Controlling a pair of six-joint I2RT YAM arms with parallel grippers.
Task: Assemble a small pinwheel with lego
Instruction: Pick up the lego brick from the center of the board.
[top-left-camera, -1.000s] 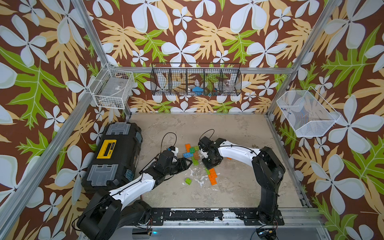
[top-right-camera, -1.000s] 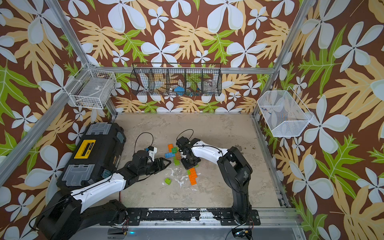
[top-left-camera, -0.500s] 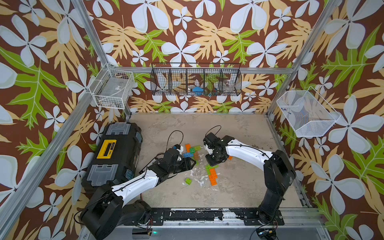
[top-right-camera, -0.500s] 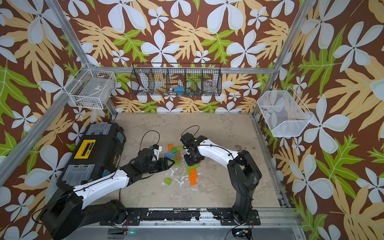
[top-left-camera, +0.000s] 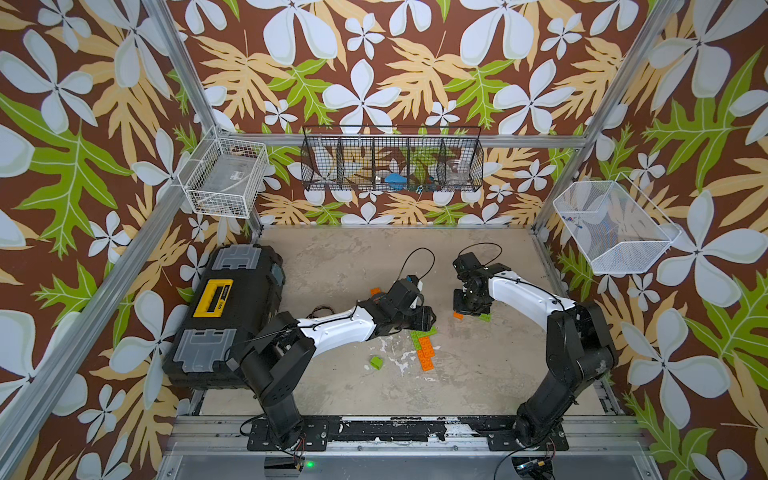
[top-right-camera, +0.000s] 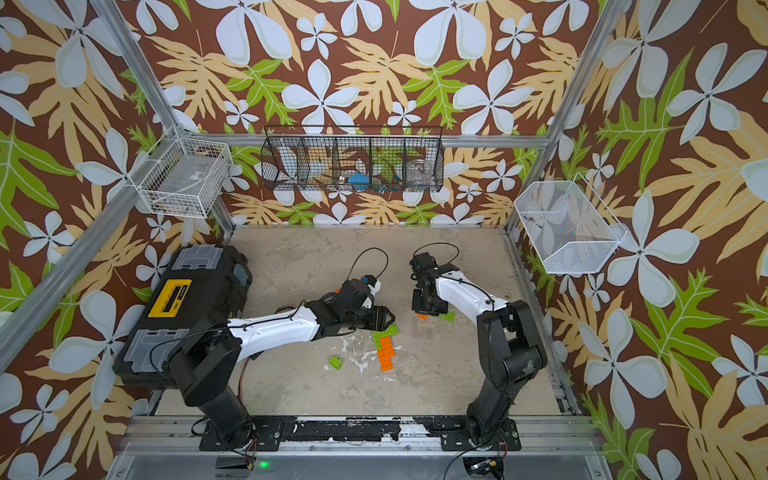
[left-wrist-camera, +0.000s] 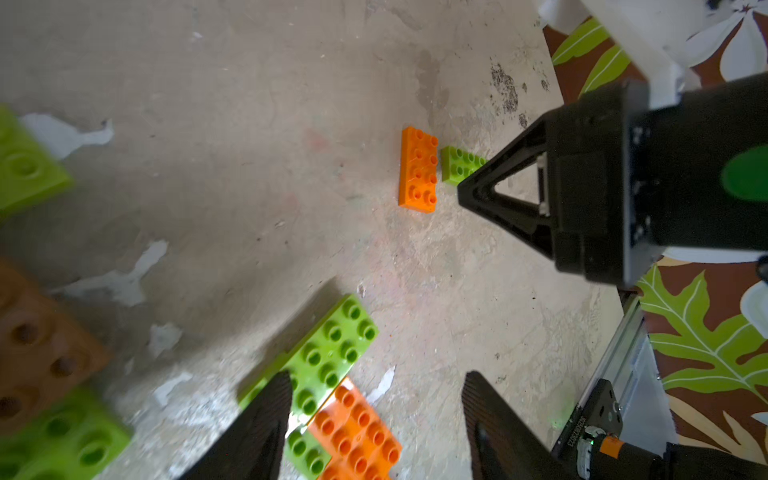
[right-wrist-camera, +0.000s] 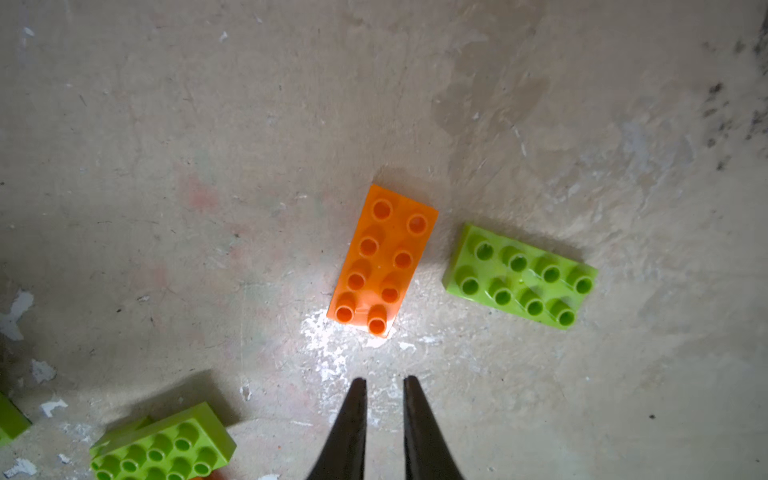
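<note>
Three wire containers hang on the walls. A white wire basket (top-left-camera: 216, 203) at the far left corner has a clear plastic piece lying in it. A long black wire rack (top-left-camera: 340, 162) on the far wall has five compartments, with a blue object (top-left-camera: 395, 179) in the middle one and clear items beside it that are too small to name. A white mesh bin (top-left-camera: 623, 257) on the right wall has a few small coloured bits inside. A black toolbox (top-left-camera: 249, 307) lies shut on the left of the floor, and its yellow handle (top-left-camera: 213, 297) carries dark lettering too small to read. The left arm reaches from the near rail, low across the floor toward the middle. The left gripper (left-wrist-camera: 374, 407) hovers with its jaws about half spread and empty over a joined green-and-orange cluster (top-left-camera: 424, 347) of lego. The right arm bends in from the near right with its wrist turned down. The right gripper (right-wrist-camera: 384, 399) has its jaws drawn to a narrow slit, gripping nothing, near an orange brick (right-wrist-camera: 382, 259) and a lime-green brick (right-wrist-camera: 519, 276). Both bricks lie flat, studs up, close together but not touching. A lone green brick (top-left-camera: 377, 362) sits nearer, left of the cluster, and a brown brick (left-wrist-camera: 37, 345) shows blurred in the left wrist view.
</note>
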